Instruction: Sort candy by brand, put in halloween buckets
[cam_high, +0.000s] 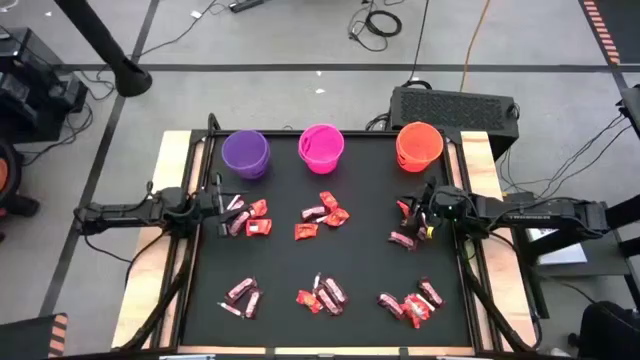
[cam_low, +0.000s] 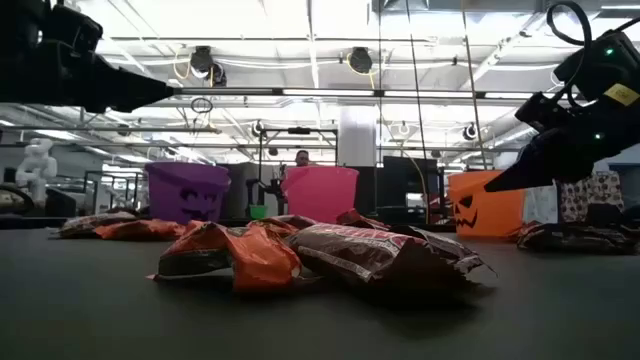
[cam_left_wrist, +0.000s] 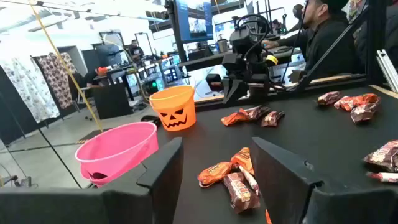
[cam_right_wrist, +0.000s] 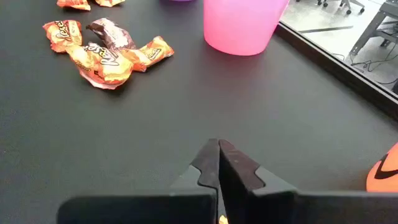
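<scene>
Fingers of the right gripper (cam_right_wrist: 218, 163) pressed together, apparently empty; left gripper (cam_left_wrist: 217, 168) fingers spread apart. Candy (cam_high: 322, 214) lies in scattered heaps across the black surface (cam_high: 360, 270) below three buckets (cam_high: 321, 146). Likely light, crinkly, slippery: pinch a wrapper's middle.

A black box (cam_high: 455, 105) is sitting behind my table (cam_high: 180, 160), cables (cam_high: 375, 20) are trailing over the floor, and a person (cam_left_wrist: 326, 34) is sitting nearby.

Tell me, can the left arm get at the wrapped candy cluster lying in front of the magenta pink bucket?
Probably yes. The left gripper has its fingers open and points across bare black tabletop at the wrapped orange and maroon candy cluster. The round magenta pink plastic bucket stands off to one side.
</scene>
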